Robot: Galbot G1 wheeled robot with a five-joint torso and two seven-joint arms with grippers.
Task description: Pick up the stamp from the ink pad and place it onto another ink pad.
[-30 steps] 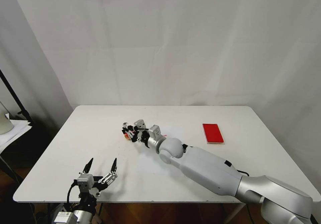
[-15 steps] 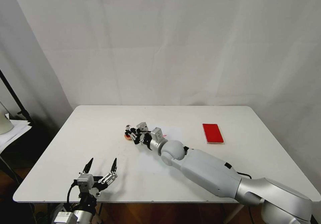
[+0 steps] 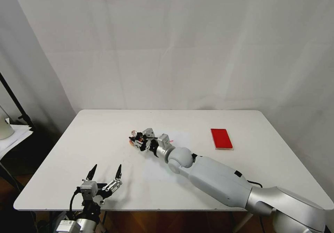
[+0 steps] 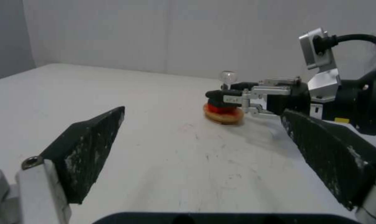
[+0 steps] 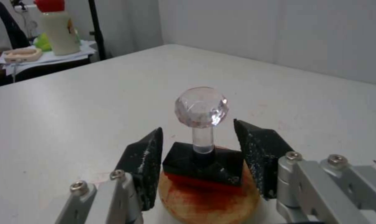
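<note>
The right gripper (image 5: 198, 161) sits low over the middle of the white table (image 3: 87, 149), its black ribbed fingers (image 5: 148, 165) parted just wider than the stamp's base, one on each side and neither visibly pressing it. Between them stands the tiny stamp with a black rectangular base and clear faceted knob (image 5: 201, 124), upright, its base resting on the small round orange-red ink pad with a tan rim (image 5: 208, 199). From the left wrist camera that round pad (image 4: 223, 112) lies flat on the table with the stamp (image 4: 221, 99) on top and the right gripper (image 4: 233, 97) reaching in level from the side. Nearest the robot, at the table's 7 o'clock edge, the left gripper (image 3: 104, 172) waits with its fingers spread wide and empty. Farther out, toward 2 o'clock and well apart from the action, lies the flat bright red rectangular ink pad (image 3: 221, 138).
</note>
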